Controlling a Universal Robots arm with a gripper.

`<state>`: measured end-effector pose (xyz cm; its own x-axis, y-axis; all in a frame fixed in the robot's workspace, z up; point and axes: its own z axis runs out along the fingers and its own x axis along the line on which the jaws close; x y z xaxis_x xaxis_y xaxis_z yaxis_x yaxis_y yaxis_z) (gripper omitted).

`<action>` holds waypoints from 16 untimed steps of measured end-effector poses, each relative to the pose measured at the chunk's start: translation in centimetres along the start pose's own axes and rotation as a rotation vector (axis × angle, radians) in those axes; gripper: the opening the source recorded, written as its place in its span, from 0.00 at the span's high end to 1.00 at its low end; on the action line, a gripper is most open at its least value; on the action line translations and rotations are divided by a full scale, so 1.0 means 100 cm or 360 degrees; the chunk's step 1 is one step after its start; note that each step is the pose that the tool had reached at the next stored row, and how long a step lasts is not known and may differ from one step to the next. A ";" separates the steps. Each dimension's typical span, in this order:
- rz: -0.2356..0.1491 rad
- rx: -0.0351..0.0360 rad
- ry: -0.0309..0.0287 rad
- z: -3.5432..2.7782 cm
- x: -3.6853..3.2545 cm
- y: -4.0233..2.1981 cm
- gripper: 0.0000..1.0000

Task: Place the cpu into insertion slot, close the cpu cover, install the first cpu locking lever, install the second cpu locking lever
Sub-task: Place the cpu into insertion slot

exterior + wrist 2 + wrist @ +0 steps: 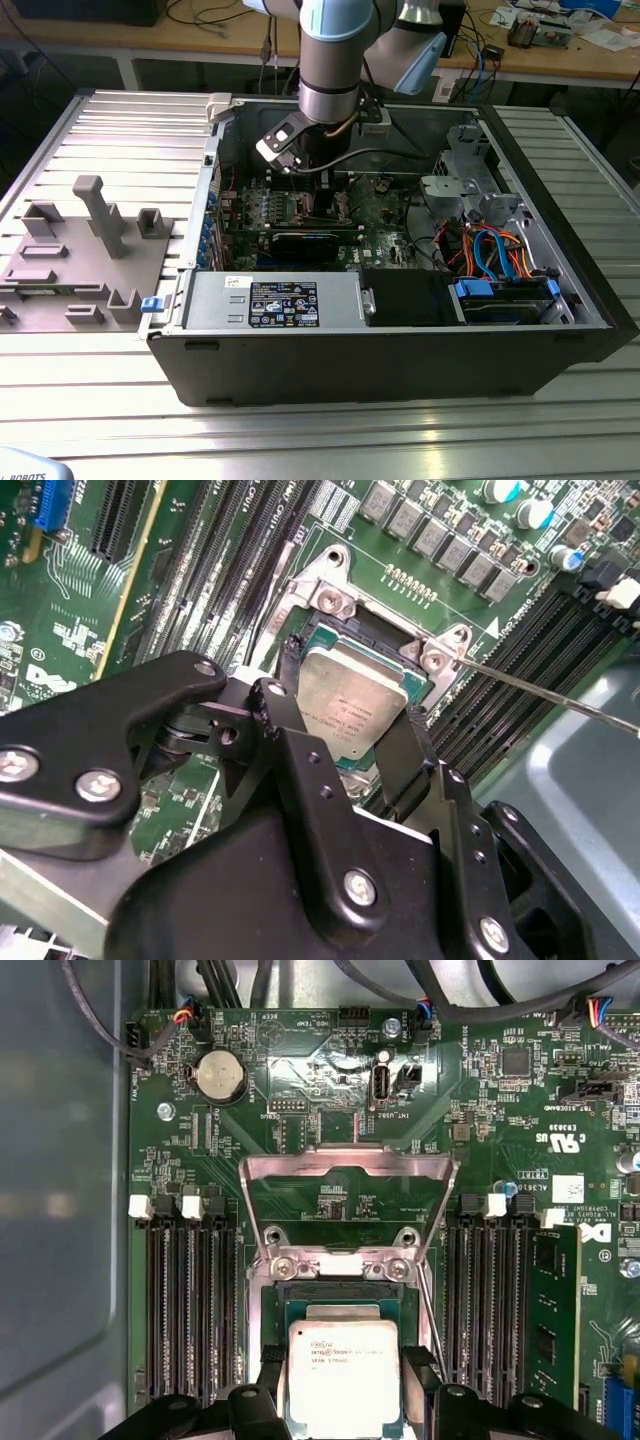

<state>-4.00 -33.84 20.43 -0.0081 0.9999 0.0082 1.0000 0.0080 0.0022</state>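
In both wrist views my gripper (pixel 352 685) (pixel 345 1372) is shut on the cpu (pixel 350 702) (pixel 343 1380), a small square chip with a silver-grey top, one black finger (pixel 287 665) on each of two opposite edges. The chip sits level right over the insertion slot (pixel 345 1298) (pixel 372 630); whether it rests in it I cannot tell. The cpu cover (pixel 345 1165) stands swung open behind the slot. A thin wire locking lever (pixel 540 690) sticks out free beside the socket. In the exterior view the gripper (pixel 315 185) reaches down inside the open computer case.
Memory slots (pixel 190 1300) (pixel 490 1300) flank the socket on both sides, one holding a green module (pixel 553 1320). The case wall (pixel 350 370), power supply (pixel 275 302) and cable bundle (pixel 490 250) surround the board. A grey fixture block (pixel 90 250) lies at the exterior view's left.
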 end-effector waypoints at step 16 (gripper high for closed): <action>0.0016 0.0000 -0.00003 0.0057 -0.0001 0.0028 0.46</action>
<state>-3.72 -33.85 19.86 0.0022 1.0000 0.0081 1.0000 -0.0023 0.0022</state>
